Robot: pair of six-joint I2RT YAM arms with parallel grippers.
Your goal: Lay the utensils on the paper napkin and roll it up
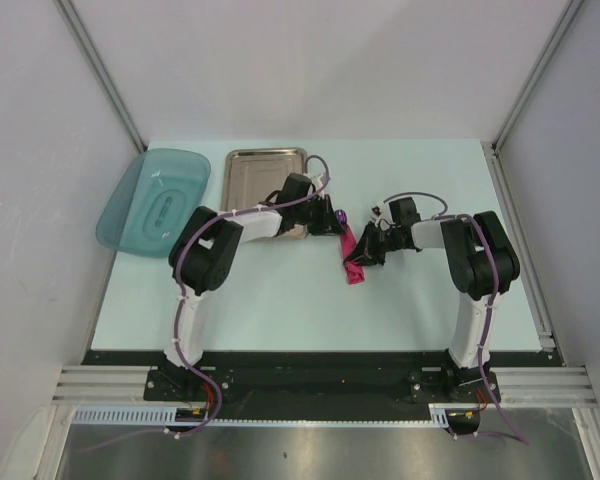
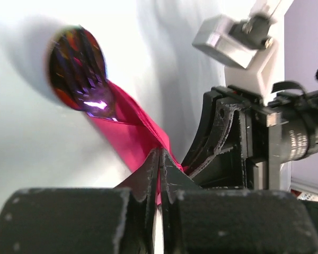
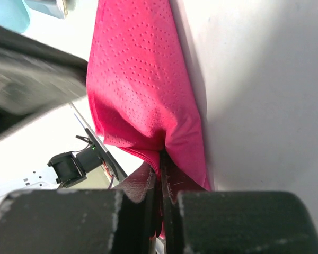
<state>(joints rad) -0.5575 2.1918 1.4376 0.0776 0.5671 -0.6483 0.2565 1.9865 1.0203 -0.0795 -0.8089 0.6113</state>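
So both grippers are on the same thing right now. The left gripper (image 2: 159, 160) has its jaws pressed together on a fold of the paper napkin (image 2: 131, 138), and the right gripper (image 3: 160, 170) is pinched shut on the napkin too. The pink paper bunches up right at its fingertips.

The napkin is already a narrow bundle lying between the two grippers, so neither arm is really "nearer". They're both touching it. The bit that matters, I'd say, is the long axis. From the left fingertips the roll runs straight out ahead and a little to that gripper's left, ending where the utensils (image 2: 77, 71) poke out — fork tines lying over the spoon bowl at the far end. From the right gripper the paper also stretches out ahead of the fingers, with the table (image 1: 280, 300) directly underneath.

My guess is the rolling is nearly done, and whatever comes next (a last tuck, or letting go) has to happen without dragging the bundle sideways.

Room-wise, there's bare table on the base side of both grippers. The steel tray (image 1: 265, 165) sits close behind the left gripper's wrist, and the teal dish (image 1: 152, 200) is well off beyond that. The two grippers are tight together, so that's the crowded spot.
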